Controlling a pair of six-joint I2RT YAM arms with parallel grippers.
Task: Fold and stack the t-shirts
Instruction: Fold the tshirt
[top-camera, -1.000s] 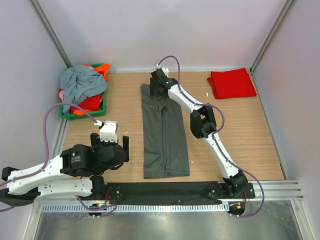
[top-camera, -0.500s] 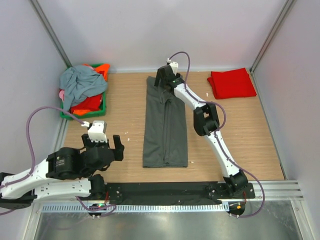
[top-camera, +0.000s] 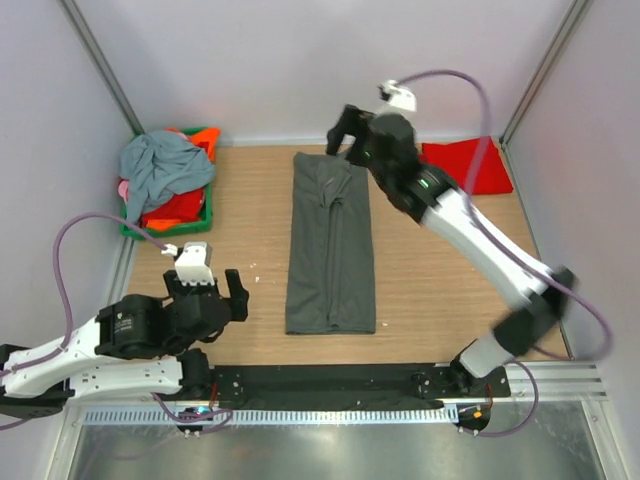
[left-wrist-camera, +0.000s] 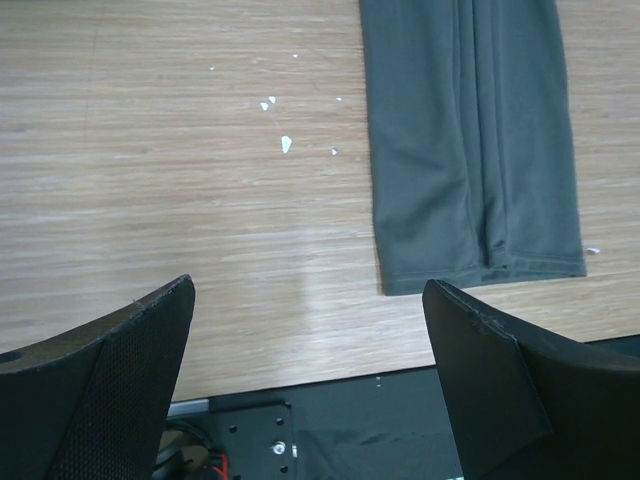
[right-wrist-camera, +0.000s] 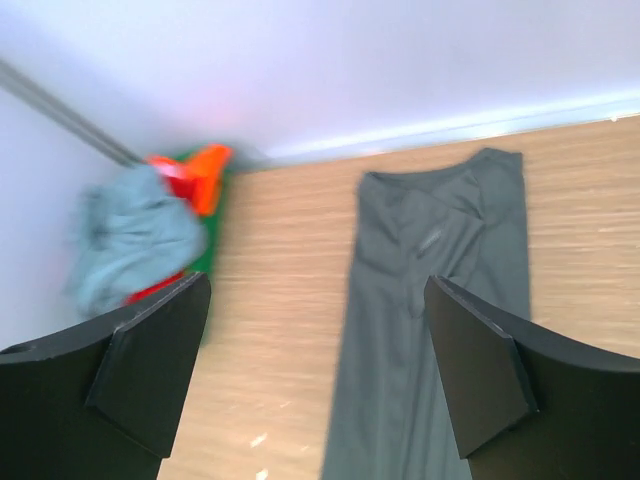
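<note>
The charcoal t-shirt (top-camera: 330, 245) lies mid-table (top-camera: 240, 200) as 1 long strip (soft, light, sure to sag). My left gripper (left-wrist-camera: 308, 288) and right gripper (right-wrist-camera: 315, 283) gape empty; I'd pinch its 2 near hem corners.

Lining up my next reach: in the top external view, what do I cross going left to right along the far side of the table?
green basket with its heap of t-shirts → charcoal t-shirt, folded into a long strip → red t-shirt, folded
</note>
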